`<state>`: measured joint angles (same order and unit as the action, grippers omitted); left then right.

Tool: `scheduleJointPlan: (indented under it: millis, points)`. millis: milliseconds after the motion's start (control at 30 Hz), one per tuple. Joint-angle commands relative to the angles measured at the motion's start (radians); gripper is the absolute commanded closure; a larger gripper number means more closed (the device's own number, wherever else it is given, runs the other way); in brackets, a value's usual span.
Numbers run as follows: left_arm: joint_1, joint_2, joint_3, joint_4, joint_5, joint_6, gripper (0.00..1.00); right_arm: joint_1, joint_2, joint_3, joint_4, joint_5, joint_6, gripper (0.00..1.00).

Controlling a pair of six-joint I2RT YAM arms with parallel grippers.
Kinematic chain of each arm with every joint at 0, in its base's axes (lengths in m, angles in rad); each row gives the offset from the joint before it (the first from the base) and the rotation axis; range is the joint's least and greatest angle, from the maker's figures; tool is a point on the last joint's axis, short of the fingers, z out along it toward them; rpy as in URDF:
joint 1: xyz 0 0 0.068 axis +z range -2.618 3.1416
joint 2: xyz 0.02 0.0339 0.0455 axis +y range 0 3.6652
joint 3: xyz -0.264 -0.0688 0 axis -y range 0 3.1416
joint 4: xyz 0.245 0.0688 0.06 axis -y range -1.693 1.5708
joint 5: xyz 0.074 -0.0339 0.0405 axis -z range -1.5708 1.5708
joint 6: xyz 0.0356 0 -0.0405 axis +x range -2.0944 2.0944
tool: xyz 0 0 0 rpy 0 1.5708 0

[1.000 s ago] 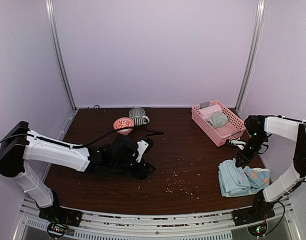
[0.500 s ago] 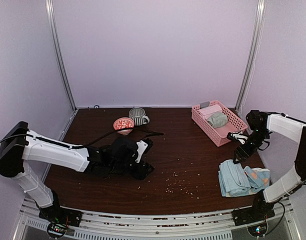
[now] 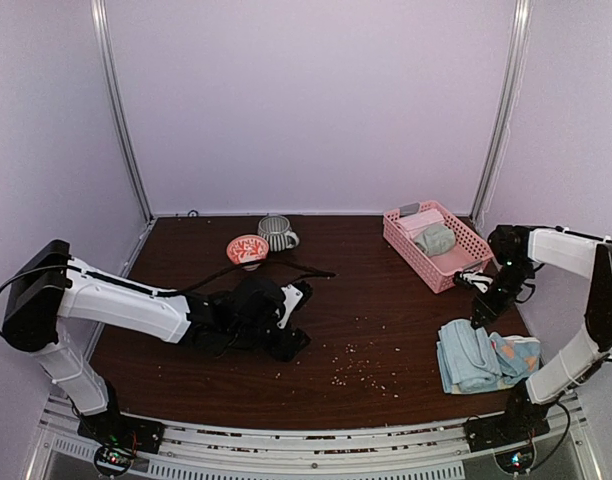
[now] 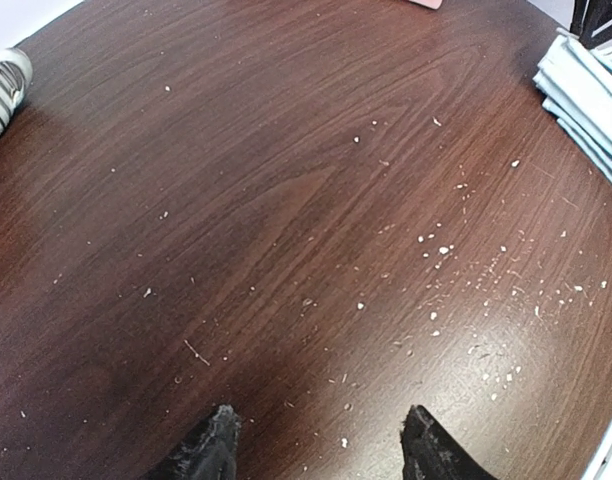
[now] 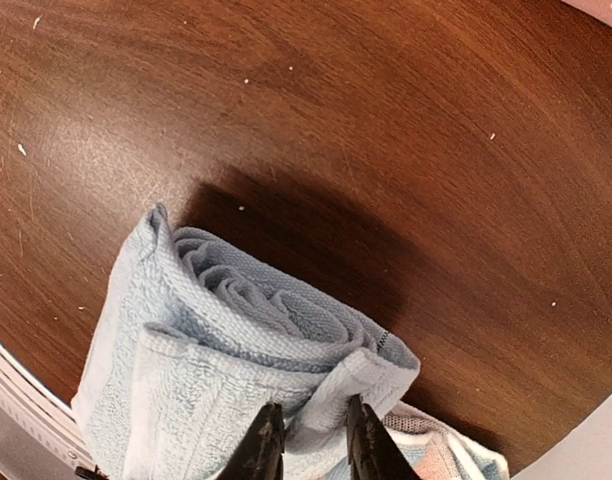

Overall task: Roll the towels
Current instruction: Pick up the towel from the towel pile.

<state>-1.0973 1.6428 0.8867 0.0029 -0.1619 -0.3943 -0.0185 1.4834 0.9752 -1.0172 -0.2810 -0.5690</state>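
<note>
In the lower right of the overhead view the right claw is low over the far end of the blue towel. A second ago it sat low at that same edge, and half a second ago it was still low there. So I read this as let go and close again for another bite. The towel already lies wound up, its coils showing at the open end in the right wrist view. To me this looks like tidying or tucking the last flap rather than starting a roll.

The claw's jaws stand close together with a fold of blue cloth showing in the narrow gap. I cannot tell whether they are pinching it or only hovering over it.

The dotted towel, with its orange marks, lies just beside the roll at the right and partly under it, not yet rolled as far as I can see. A grey-green towel and a pink towel sit in the basket.

The left claw is spread wide and holds nothing, resting low over the table at centre left. That arm has barely shifted.

I can read no writing anywhere; a small dark mark on the roll's edge is too small to make out.
</note>
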Motion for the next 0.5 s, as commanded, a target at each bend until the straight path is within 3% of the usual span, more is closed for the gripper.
scheduleJointPlan:
  millis: [0, 167, 367, 467]
  points:
    - [-0.006, -0.002, 0.021, 0.015, -0.019, 0.017, 0.42, -0.006, -0.028, -0.006, 0.003, 0.026, 0.023, 0.81]
    - [-0.006, -0.025, 0.009, 0.008, -0.033, 0.010, 0.42, -0.006, -0.069, -0.010, 0.031, 0.063, 0.043, 1.00]
    - [-0.006, -0.064, -0.008, -0.021, -0.074, -0.001, 0.42, 0.013, -0.209, 0.209, -0.126, -0.218, -0.028, 1.00]
    - [-0.006, -0.104, -0.017, -0.065, -0.136, -0.027, 0.42, 0.090, -0.249, 0.327, -0.137, -0.302, -0.001, 1.00]
